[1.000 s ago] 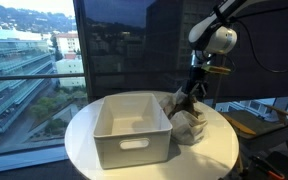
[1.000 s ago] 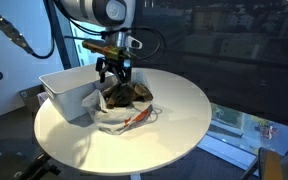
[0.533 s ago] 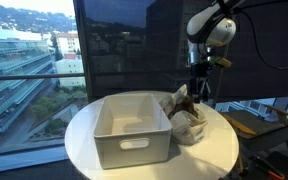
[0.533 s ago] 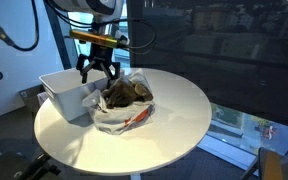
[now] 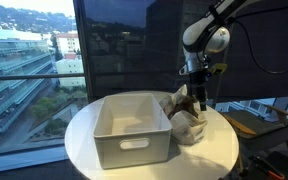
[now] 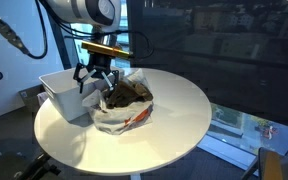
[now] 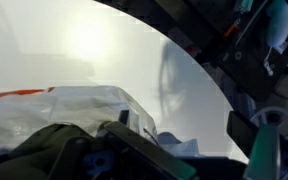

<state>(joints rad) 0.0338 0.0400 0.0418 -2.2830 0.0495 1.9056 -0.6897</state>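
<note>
- Well, nearest me the plastic bag of cloth [image 6: 124, 110] lies about the middle of the round table [image 6: 179, 125], close against the bin's side.
- It looks soft, light and floppy, with nothing fragile. A pinch on the raised fold of the dark garment [image 6: 129, 94] on top should lift best, though other layers may trail.
- As a rumpled mound it points nowhere; its longer spread seems to run from the bin toward the table's centre.
- Just above its bin-side edge hovers the gripper [image 6: 97, 84], jaws spread wide, holding nothing.
- Behind stands the white plastic bin [image 6: 62, 88], near the table's far edge.
</note>
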